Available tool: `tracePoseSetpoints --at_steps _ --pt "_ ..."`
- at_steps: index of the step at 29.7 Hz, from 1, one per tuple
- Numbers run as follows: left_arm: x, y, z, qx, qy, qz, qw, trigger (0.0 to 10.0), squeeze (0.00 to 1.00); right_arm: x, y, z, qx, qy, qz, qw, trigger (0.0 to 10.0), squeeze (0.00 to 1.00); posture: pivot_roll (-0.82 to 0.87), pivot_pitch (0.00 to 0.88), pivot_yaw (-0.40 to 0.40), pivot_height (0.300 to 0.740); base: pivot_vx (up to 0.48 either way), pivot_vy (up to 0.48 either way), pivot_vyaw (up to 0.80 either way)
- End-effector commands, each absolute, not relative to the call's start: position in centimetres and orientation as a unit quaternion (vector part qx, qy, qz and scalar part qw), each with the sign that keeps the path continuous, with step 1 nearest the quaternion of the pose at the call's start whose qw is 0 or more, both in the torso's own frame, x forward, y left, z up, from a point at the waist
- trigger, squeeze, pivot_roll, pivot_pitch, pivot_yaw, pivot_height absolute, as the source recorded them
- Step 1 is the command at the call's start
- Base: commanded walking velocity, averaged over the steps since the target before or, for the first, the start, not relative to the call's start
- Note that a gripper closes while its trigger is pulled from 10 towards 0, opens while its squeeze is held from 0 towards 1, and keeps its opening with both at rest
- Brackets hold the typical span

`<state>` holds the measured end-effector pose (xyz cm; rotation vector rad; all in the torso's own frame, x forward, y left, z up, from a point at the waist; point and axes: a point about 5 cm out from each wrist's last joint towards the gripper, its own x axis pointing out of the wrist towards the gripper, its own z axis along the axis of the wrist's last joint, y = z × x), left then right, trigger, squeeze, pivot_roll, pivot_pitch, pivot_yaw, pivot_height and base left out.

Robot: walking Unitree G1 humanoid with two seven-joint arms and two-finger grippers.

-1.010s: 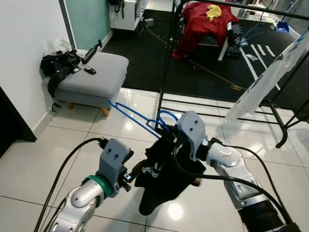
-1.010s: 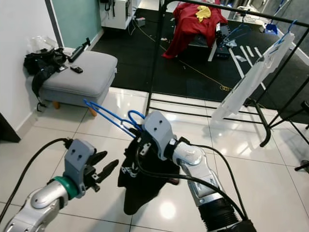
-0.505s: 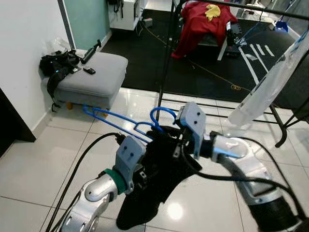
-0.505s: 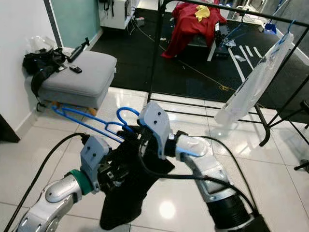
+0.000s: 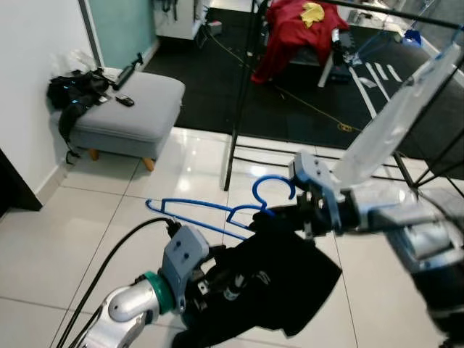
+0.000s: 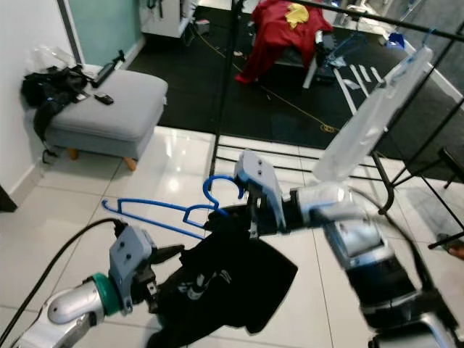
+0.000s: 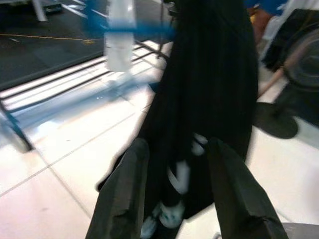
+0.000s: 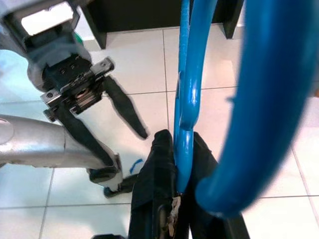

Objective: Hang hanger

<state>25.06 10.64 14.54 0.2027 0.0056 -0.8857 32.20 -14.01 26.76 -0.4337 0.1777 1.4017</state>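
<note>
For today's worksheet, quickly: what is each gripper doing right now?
Left gripper: fingers open, beside the black garment, holding nothing.
Right gripper: fingers shut on the blue hanger.

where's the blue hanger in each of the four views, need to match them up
Left eye view: blue hanger at centre, hook up, above the black garment.
Right eye view: left of centre, hook by the right gripper.
Left wrist view: blurred blue streak along the top.
Right wrist view: thick blue loops running top to bottom, clamped between the fingers.
Shared landmark: the black garment.
</note>
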Motion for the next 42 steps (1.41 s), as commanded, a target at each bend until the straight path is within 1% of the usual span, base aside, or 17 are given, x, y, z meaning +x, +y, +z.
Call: tracePoseSetpoints --at_steps 1,7,10,12,14,16,20,23,24,29,30,31,32,34,35,40,42 --pt "24.5 10.1 14.1 0.084 0.01 -0.445 0.892 10.0 0.0 32.3 -13.8 27.9 -0.181 0.072 0.657 0.728 10.0 0.0 -0.13 0.187 -0.049 0.74 0.0 0.0 0.0" --pt "24.0 9.7 13.8 0.081 0.008 -0.455 0.887 10.0 0.0 32.6 -13.3 29.6 -0.15 0.061 0.671 0.724 10.0 0.0 -0.13 0.19 -0.06 0.74 0.0 0.0 0.0" --pt "24.2 9.7 13.8 0.083 0.003 -0.445 0.892 10.0 0.0 32.6 -13.0 30.5 -0.119 0.054 0.683 0.718 10.0 0.0 -0.13 0.192 -0.059 0.74 0.0 0.0 0.0" --pt "25.0 9.5 14.2 0.081 -0.009 -0.421 0.903 10.0 0.0 32.3 -12.7 31.0 -0.1 0.05 0.698 0.707 10.0 0.0 -0.12 0.193 -0.057 0.74 0.0 0.0 0.0" --pt "25.3 9.5 14.4 0.079 -0.014 -0.411 0.908 10.0 0.0 32.2 -12.6 31.1 -0.096 0.049 0.703 0.703 10.0 0.0 -0.12 0.193 -0.057 0.74 0.0 0.0 0.0" --pt "25.7 9.3 14.9 0.071 -0.026 -0.405 0.911 10.0 0.0 31.9 -12.6 31.2 -0.089 0.055 0.72 0.686 10.0 0.0 -0.13 0.193 -0.055 0.74 0.0 0.0 0.0" --pt "26.1 9.0 15.2 0.066 -0.035 -0.395 0.916 10.0 0.0 31.7 -12.6 31.5 -0.078 0.059 0.733 0.673 10.0 0.0 -0.13 0.191 -0.055 0.74 0.0 0.0 0.0" --pt "27.2 8.4 15.6 0.063 -0.056 -0.362 0.928 10.0 0.0 31.2 -12.4 32.0 -0.065 0.061 0.753 0.652 10.0 0.0 -0.13 0.19 -0.055 0.74 0.0 0.0 0.0" --pt "27.2 8.4 15.6 0.063 -0.056 -0.362 0.928 10.0 0.0 31.2 -12.4 32.0 -0.065 0.061 0.753 0.652 10.0 0.0 -0.13 0.19 -0.055 0.74 0.0 0.0 0.0" --pt "27.2 7.5 15.6 0.072 -0.066 -0.373 0.923 10.0 0.0 30.8 -12.7 32.7 -0.067 0.068 0.77 0.631 10.0 0.0 -0.13 0.187 -0.061 0.74 0.0 0.0 0.0" --pt "27.0 7.5 15.5 0.072 -0.065 -0.379 0.92 7.0 0.0 30.9 -12.8 32.9 -0.066 0.066 0.77 0.631 10.0 0.0 -0.13 0.187 -0.061 0.74 0.0 0.0 0.0" --pt "27.0 7.5 15.5 0.072 -0.065 -0.379 0.92 7.0 0.0 30.9 -12.8 32.9 -0.066 0.066 0.77 0.631 10.0 0.0 -0.13 0.187 -0.061 0.74 0.0 0.0 0.0" --pt "26.8 7.6 15.4 0.071 -0.064 -0.385 0.918 2.2 0.0 30.9 -12.8 33.1 -0.065 0.064 0.769 0.633 10.0 0.0 -0.13 0.187 -0.06 0.74 0.0 0.0 0.0" --pt "26.6 7.7 15.3 0.07 -0.063 -0.388 0.917 2.2 0.0 31.0 -12.8 33.2 -0.065 0.062 0.768 0.634 10.0 0.0 -0.13 0.187 -0.06 0.74 0.0 0.0 0.0" --pt "26.4 7.8 15.2 0.07 -0.063 -0.391 0.916 0.0 0.0 31.1 -12.9 33.3 -0.065 0.061 0.767 0.635 10.0 0.0 -0.13 0.187 -0.06 0.74 0.0 0.0 0.0" --pt "26.3 8.1 15.2 0.069 -0.063 -0.392 0.915 0.0 0.0 31.1 -12.9 33.3 -0.065 0.06 0.766 0.637 10.0 0.0 -0.12 0.186 -0.059 0.74 0.0 0.0 0.0" --pt "26.6 8.7 15.1 0.088 -0.067 -0.373 0.921 0.0 0.0 31.2 -12.9 33.0 -0.065 0.062 0.765 0.638 10.0 0.0 -0.12 0.185 -0.056 0.74 0.0 0.0 0.0"
